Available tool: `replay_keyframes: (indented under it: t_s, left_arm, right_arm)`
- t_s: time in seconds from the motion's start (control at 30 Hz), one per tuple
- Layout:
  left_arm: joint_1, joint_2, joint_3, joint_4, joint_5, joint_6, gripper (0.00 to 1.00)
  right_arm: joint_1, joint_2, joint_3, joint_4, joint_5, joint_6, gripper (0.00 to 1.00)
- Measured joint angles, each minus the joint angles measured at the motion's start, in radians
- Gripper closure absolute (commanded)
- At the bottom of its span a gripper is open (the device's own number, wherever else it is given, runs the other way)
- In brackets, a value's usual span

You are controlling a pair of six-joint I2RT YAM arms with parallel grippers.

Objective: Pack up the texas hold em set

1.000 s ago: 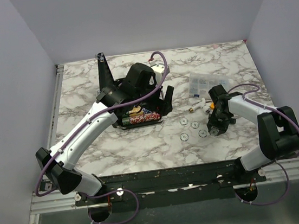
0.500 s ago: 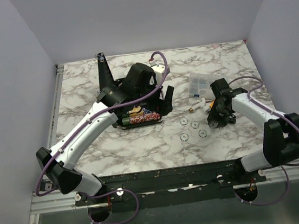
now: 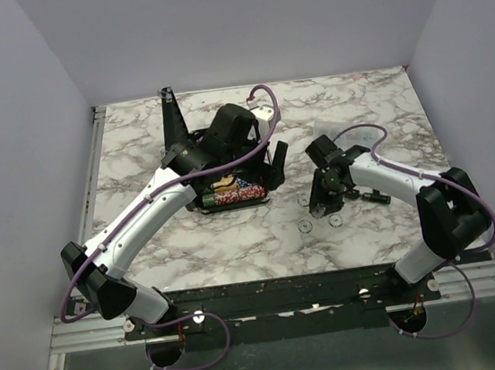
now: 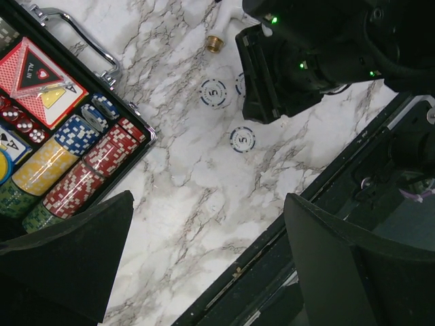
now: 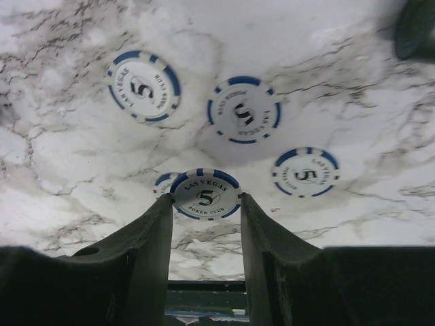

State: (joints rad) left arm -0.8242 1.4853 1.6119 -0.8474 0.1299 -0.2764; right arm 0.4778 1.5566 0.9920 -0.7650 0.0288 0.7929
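The black hinged case lies open at mid-table, its lid standing up. The left wrist view shows its metal handle, the multicoloured chip rows and the red triangle card. My left gripper hovers over the case's right end, open and empty. Several white-and-blue "5" chips lie loose on the marble. My right gripper is low over them, shut on one such chip held by its edges.
A clear plastic compartment box sits behind the right arm, partly hidden. A small brass fitting lies near the loose chips. The black front rail borders the table's near edge. Grey walls close in the sides and back.
My right gripper has swung left from the table's right side to over the loose chips. The left arm and the case have not moved.
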Motion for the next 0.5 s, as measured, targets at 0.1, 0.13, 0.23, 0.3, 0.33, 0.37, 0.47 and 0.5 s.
replay_keyframes:
  t_s: [0.1, 0.13, 0.23, 0.3, 0.33, 0.37, 0.47, 0.5]
  left_arm:
    - [0.005, 0.000, 0.000, 0.000, -0.011, 0.002, 0.08]
    - [0.007, 0.000, 0.000, 0.000, -0.013, 0.002, 0.08]
    - [0.013, 0.000, 0.000, -0.001, -0.018, 0.003, 0.08]
    - [0.014, 0.000, 0.000, -0.002, -0.022, 0.003, 0.08]
    - [0.015, 0.000, 0.000, -0.003, -0.024, 0.003, 0.08]
    - [0.015, 0.000, 0.000, -0.005, -0.024, 0.003, 0.08]
    - [0.017, 0.000, 0.000, -0.007, -0.024, 0.003, 0.08]
    - [0.017, 0.000, 0.000, -0.007, -0.024, 0.003, 0.08]
  right_arm:
    - [0.036, 0.020, 0.000, 0.026, -0.031, 0.027, 0.66]
    - [0.049, 0.029, 0.000, 0.038, -0.039, 0.038, 0.66]
    - [0.086, 0.071, 0.004, 0.063, -0.055, 0.060, 0.66]
    - [0.108, 0.100, 0.005, 0.076, -0.064, 0.071, 0.66]
    - [0.114, 0.109, 0.005, 0.079, -0.068, 0.075, 0.66]
    - [0.120, 0.115, 0.005, 0.082, -0.070, 0.079, 0.66]
    - [0.130, 0.119, 0.005, 0.088, -0.073, 0.087, 0.66]
    - [0.130, 0.119, 0.005, 0.089, -0.074, 0.090, 0.66]
